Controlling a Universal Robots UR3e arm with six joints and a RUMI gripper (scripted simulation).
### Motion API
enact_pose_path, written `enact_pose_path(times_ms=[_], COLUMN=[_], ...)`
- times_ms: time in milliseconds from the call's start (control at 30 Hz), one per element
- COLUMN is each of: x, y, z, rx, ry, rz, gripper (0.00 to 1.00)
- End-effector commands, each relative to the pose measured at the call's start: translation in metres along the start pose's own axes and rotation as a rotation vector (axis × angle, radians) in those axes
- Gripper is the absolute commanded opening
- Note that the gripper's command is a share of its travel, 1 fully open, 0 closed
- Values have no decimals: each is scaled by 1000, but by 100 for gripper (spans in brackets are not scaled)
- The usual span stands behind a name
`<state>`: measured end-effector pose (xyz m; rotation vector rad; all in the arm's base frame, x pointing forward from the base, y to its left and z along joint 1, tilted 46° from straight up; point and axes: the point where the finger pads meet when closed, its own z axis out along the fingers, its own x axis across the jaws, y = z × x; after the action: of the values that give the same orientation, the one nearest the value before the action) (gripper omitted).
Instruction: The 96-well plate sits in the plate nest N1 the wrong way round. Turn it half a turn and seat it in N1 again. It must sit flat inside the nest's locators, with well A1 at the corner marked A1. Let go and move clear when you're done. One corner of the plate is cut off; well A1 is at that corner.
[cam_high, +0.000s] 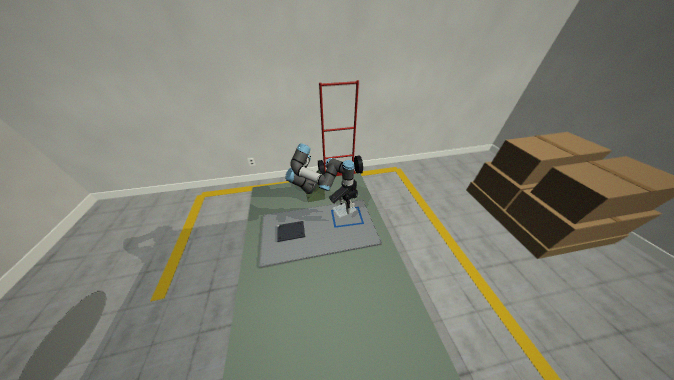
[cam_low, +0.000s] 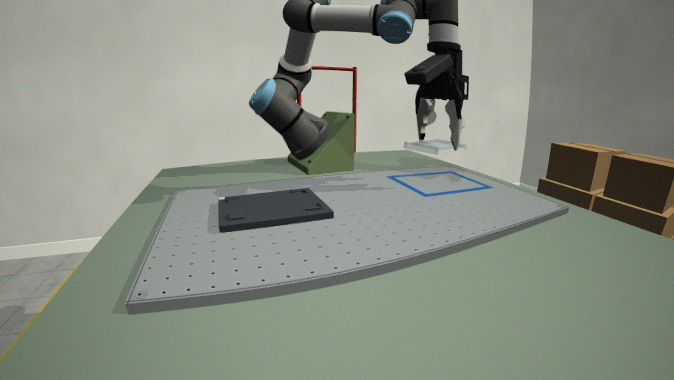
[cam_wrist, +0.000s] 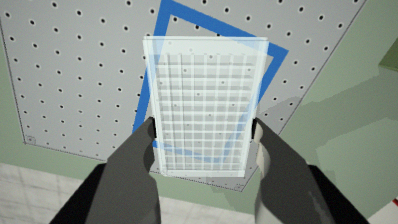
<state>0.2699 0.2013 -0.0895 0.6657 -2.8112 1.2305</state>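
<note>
My gripper (cam_low: 439, 137) is shut on the clear 96-well plate (cam_low: 434, 145) and holds it level in the air above the blue-outlined square (cam_low: 439, 183) at the far right of the perforated grey board. In the wrist view the plate (cam_wrist: 205, 105) sits between my two dark fingers, gripped on its long sides, with the blue square under it. The dark plate nest N1 (cam_low: 274, 209) lies empty on the left part of the board, well apart from my gripper. It also shows in the top view (cam_high: 290, 231). I cannot tell which corner of the plate is cut.
The arm's green base block (cam_low: 330, 145) stands at the back of the board. The grey board (cam_low: 345, 235) lies on a green table. A red hand truck (cam_high: 339, 125) stands behind, and stacked cardboard boxes (cam_high: 570, 190) are off to the right.
</note>
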Motion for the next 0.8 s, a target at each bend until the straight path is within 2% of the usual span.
enact_pose_path(times_ms=[0, 67, 233, 300, 367, 600, 767], x=[-3, -4, -4, -4, -4, -5, -5], y=[13, 20, 20, 20, 20, 20, 20], z=[0, 0, 0, 0, 0, 0, 0], rx=[0, 0, 0, 0, 0, 0, 0], ry=[0, 0, 0, 0, 0, 0, 0], rz=[1, 1, 1, -65, -65, -287, -287], gripper=[0, 0, 0, 0, 0, 0, 0])
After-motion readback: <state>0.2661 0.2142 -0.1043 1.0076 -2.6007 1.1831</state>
